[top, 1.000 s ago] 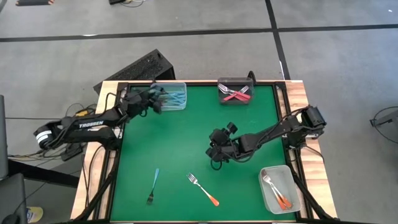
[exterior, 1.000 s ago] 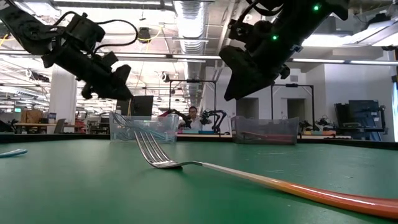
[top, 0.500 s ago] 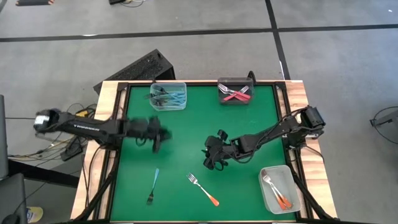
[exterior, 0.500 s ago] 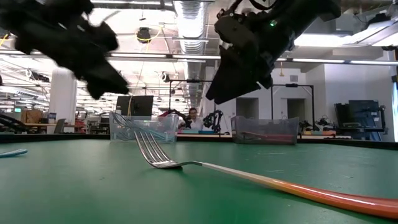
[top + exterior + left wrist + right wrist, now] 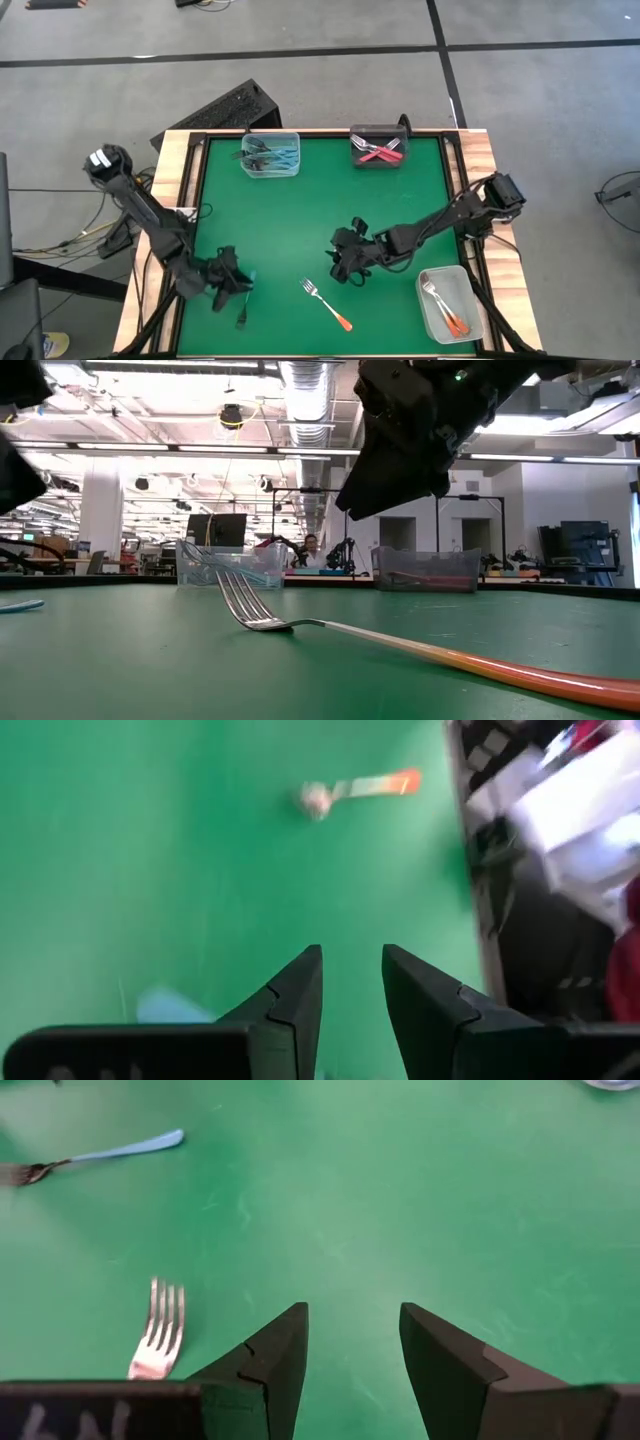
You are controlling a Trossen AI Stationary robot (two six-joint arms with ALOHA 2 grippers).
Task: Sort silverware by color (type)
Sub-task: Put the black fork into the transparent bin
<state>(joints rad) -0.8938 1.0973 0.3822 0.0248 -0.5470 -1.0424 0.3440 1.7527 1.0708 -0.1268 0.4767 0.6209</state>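
Observation:
Two forks lie flat on the green mat. The blue-handled fork (image 5: pixel 245 298) is near the near-left corner; its handle tip shows in the low view (image 5: pixel 20 605). The orange-handled fork (image 5: pixel 327 303) lies near the near edge, tines toward the far side (image 5: pixel 250 610). My left gripper (image 5: pixel 236 284) hovers open just left of the blue fork's handle (image 5: pixel 170 1008). My right gripper (image 5: pixel 350 264) hangs open above the mat, slightly right of and beyond the orange fork's tines (image 5: pixel 160 1330).
A clear tub (image 5: pixel 271 154) with blue forks and a dark tub (image 5: pixel 378 148) with red forks stand along the far edge. A clear tub (image 5: pixel 447 302) with orange forks sits in the near-right corner. Open green mat (image 5: pixel 300 210) lies between.
My left arm has swung from the clear tub at the far edge across the mat to the near-left corner, ending beside the blue fork. My right gripper has drifted toward the near edge, closer to the orange fork. Both forks have stayed put.

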